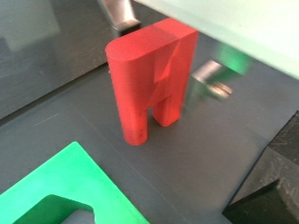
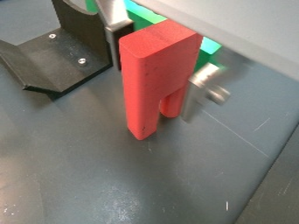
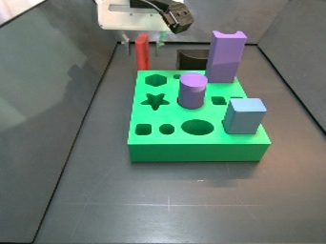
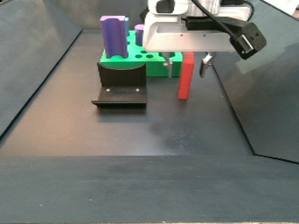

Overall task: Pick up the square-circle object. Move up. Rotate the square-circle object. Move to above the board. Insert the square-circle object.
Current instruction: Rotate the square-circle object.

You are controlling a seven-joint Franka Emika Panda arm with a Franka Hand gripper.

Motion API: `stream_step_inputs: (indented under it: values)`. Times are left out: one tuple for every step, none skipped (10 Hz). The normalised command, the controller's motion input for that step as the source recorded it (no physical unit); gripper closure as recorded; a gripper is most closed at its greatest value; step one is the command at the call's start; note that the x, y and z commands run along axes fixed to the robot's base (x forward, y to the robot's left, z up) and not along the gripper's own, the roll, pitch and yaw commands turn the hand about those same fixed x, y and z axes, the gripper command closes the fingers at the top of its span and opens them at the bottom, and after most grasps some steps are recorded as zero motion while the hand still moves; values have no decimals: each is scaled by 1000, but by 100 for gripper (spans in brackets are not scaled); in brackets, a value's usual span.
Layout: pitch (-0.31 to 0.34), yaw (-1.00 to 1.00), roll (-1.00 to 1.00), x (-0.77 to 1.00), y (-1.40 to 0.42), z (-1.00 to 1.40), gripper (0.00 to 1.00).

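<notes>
One square-circle object (image 2: 149, 83) stands upright, legs down, its top between the fingers of the open gripper (image 4: 187, 56), the board (image 4: 146, 58) just behind.

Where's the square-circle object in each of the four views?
Wrist views: square-circle object upright at centre, legs down, between the open fingers.
Side view: behind the board, under the gripper.
Side view: centre, right of the fixture.
Shared landmark: the green board.

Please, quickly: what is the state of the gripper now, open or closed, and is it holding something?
Gripper: open, holding nothing; the red square-circle object stands upright between the fingers, beside the board.
</notes>
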Motion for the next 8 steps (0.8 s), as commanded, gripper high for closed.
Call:
stream_step_inputs:
  values:
    - [-54, -18, -11, 0, 0, 1000, 0]
    - [-42, -17, -11, -11, 0, 1000, 0]
    - [2, -17, 0, -31, 8, 1000, 0]
    - [26, -19, 12, -19, 12, 986, 0]
    - [40, -20, 21, -17, 11, 877, 0]
    - [50, -18, 42, -14, 12, 657, 0]
    - [55, -16, 65, -12, 13, 433, 0]
    - [61, -8, 77, -10, 12, 268, 0]
